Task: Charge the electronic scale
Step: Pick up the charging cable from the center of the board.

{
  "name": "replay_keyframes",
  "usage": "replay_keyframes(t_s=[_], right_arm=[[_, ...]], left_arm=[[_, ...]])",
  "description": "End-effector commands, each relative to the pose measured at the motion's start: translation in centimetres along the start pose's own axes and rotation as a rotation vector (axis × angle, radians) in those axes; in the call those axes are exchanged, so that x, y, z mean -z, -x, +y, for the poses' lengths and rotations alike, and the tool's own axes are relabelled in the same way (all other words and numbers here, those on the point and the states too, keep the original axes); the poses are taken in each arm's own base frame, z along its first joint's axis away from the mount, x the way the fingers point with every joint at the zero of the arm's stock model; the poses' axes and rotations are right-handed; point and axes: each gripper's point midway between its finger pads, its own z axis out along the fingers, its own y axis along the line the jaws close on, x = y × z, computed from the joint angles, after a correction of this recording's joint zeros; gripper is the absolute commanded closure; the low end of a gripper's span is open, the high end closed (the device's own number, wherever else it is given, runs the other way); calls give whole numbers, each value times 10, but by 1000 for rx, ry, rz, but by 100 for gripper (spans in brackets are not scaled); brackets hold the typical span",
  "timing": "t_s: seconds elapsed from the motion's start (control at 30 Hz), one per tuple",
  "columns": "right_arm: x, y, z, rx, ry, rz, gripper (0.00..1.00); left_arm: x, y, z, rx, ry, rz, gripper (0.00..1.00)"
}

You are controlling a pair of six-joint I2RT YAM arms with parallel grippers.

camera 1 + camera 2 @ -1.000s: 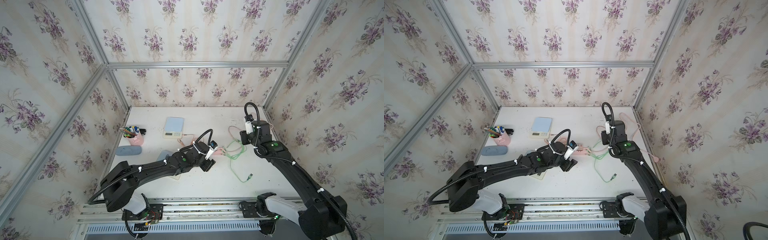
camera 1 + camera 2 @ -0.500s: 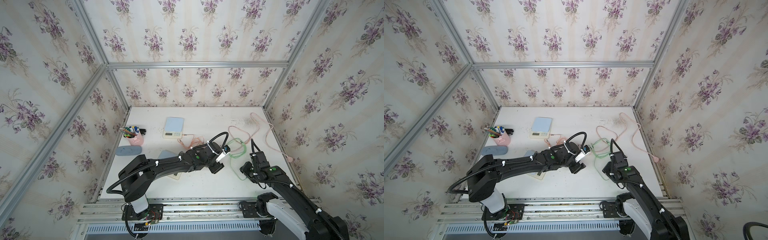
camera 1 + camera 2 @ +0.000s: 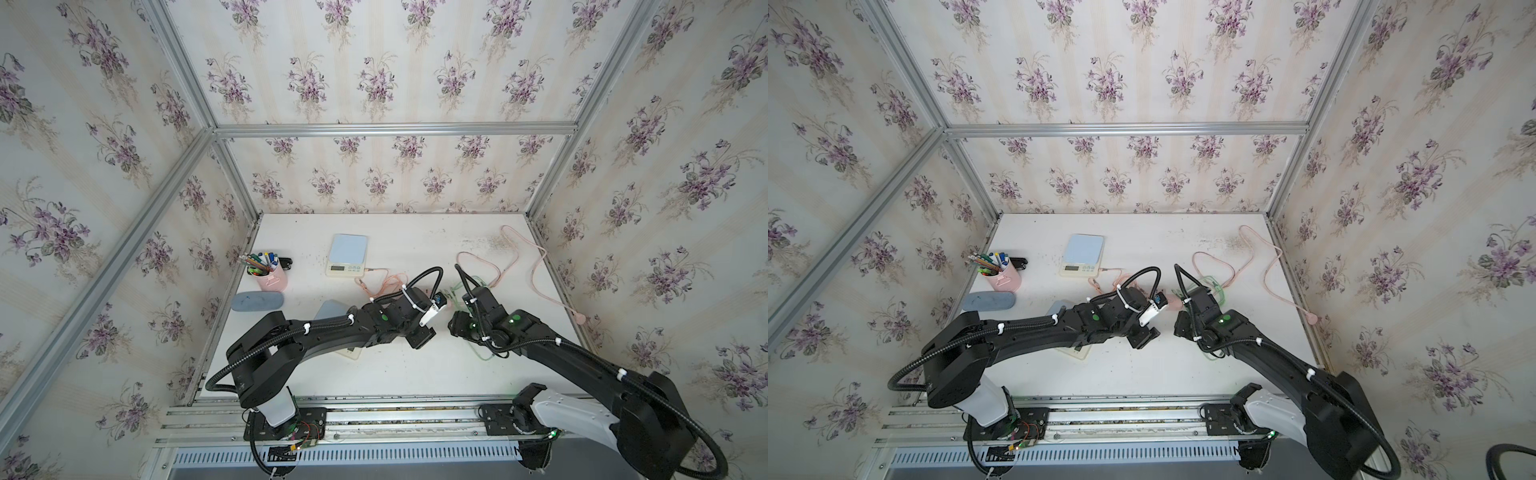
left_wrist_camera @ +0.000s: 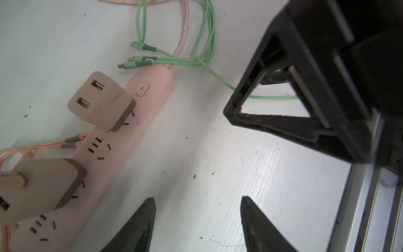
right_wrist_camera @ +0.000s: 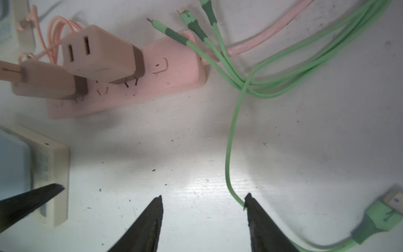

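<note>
Right tool: the right tool (image 5: pixel 204 209) has come down from the back of the counter (image 3: pixel 415 374) to the middle of both top views. Its fingers have spread and now stand apart, clamped on nothing.
Left tool: the left tool (image 4: pixel 197 216) stays over the strip (image 4: pixel 122 139), fingers apart and empty. The two tools face each other, near.
Meaning: both tools are free, but that does not show the plugging is done.
Scale: the scale (image 3: pixel 347 259) sits at the upper centre of the counter, with the pink cable (image 3: pixel 374 270) in its right side. The cable's other end seems seated in an adapter (image 4: pixel 43 185) on the strip.
Cord: the strip's cord (image 5: pixel 242 47) seems to end in a plug (image 3: pixel 579 319) lying loose at the right. Whether there is power cannot be told.
Green cable: the green cable (image 5: pixel 231 141) lies loose, touching one finger (image 5: pixel 259 224) of the right tool.
Nearby: pen cup (image 3: pixel 272 278) and case (image 3: pixel 257 301) at the left; a flat device (image 5: pixel 50 174) under the left arm.
In the way: the green cable could snag when the right tool moves, and both arms crowd the strip.
</note>
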Motion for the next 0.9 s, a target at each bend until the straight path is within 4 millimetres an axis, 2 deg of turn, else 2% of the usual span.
replay_keyframes(t_s=[0.0,0.13,0.2,0.23,0.27,0.33,0.37,0.4,0.5,0.53,0.57,0.63,0.77,0.87], right_arm=[[-10,-5,-20,101,-136,28,37],[-18,-6,-38,105,-246,36,37],[-23,-7,-39,119,-254,43,39],[-26,-8,-37,125,-243,52,44],[-29,-10,-32,131,-221,64,55],[-29,-7,-22,124,-173,57,83],[-24,0,-14,100,-142,27,94],[-16,8,-5,78,-99,-9,100],[35,46,29,-30,74,-179,100],[55,58,38,-71,133,-231,100],[77,68,47,-113,190,-275,100],[108,81,59,-182,269,-312,100],[144,94,83,-239,407,-312,100],[164,102,103,-257,527,-309,100]], left_arm=[[5,6,0,32,-2,-47,35],[10,-3,3,44,11,-42,35],[11,-6,4,47,15,-39,35],[12,-7,4,52,17,-39,35],[13,-8,5,55,19,-40,35],[16,-8,7,60,30,-48,35],[19,-7,11,72,55,-60,35],[23,-4,15,80,78,-84,35],[42,9,21,62,109,-231,33],[59,22,17,26,96,-319,32],[68,30,16,0,92,-375,30],[84,45,13,-50,86,-439,28],[107,77,3,-119,48,-529,27],[110,96,-2,-116,17,-583,27]])
